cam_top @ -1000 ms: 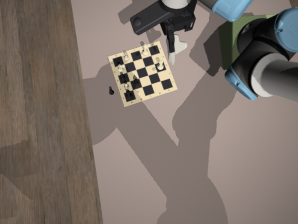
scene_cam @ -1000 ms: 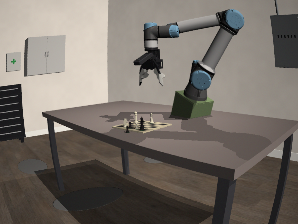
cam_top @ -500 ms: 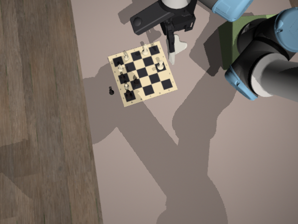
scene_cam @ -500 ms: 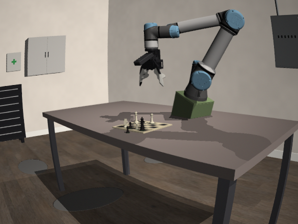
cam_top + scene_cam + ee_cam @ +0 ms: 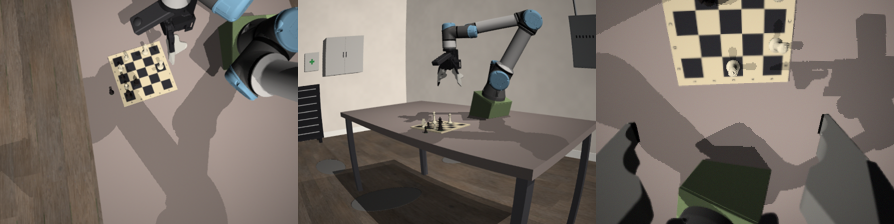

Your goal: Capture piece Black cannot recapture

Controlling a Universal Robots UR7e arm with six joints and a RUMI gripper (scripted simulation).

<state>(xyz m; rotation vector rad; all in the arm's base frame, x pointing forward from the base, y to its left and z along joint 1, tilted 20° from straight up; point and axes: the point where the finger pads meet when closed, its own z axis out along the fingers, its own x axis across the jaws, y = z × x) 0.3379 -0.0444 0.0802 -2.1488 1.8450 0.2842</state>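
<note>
One black pawn (image 5: 425,130) stands upright on the table (image 5: 473,147), just off the board's (image 5: 440,127) near edge. Other pcs upright on board. Behind & high above, gripper (image 5: 449,80) hangs w/ jaws wide, holding nothing.

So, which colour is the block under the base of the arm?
The block is green; the exterior view shows it best.

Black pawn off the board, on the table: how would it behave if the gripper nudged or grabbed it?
The black pawn looks small, with a narrow base, so a side nudge would probably tip it. Its rounded profile suggests it could roll once down. It looks rigid, so the open gripper could likely pinch it without deforming it.
</note>
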